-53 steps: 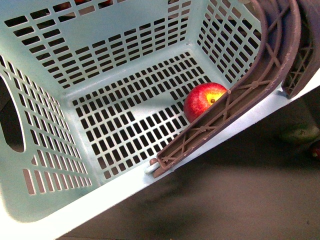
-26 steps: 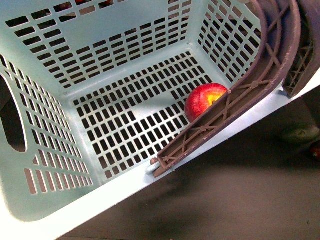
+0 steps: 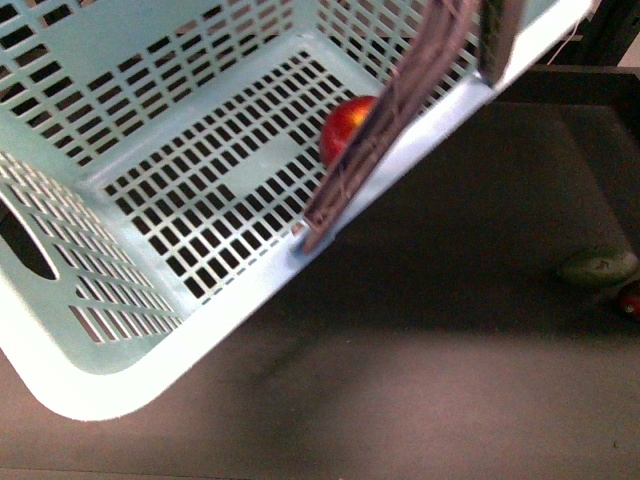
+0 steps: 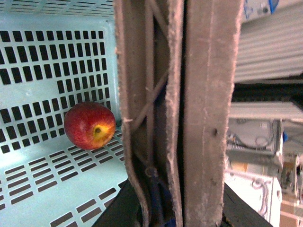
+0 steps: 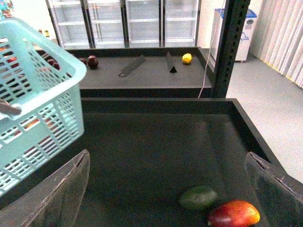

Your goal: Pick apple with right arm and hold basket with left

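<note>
The pale turquoise basket (image 3: 120, 385) hangs tilted over the dark table, filling the upper left of the front view. The red apple (image 3: 343, 128) with a yellow patch lies on the basket's slotted floor against the near wall, partly behind the brownish handle (image 3: 385, 120). The left wrist view shows the apple (image 4: 90, 125) beside the handle (image 4: 149, 94), and my left gripper (image 4: 177, 123) is shut on that handle. My right gripper (image 5: 168, 189) is open low over the table, apart from the basket (image 5: 45, 90), with nothing held.
A dark green oval fruit (image 3: 597, 267) and a small red fruit (image 3: 631, 300) lie at the table's right side; the green fruit (image 5: 199, 197) and red-orange fruit (image 5: 234, 213) sit between my right fingers' span. A raised rim (image 5: 248, 125) and black post (image 5: 232, 42) bound the table.
The basket has swung up and to the left in the front view and tilted more. The apple moved with it. More dark table now shows below and to the right.
</note>
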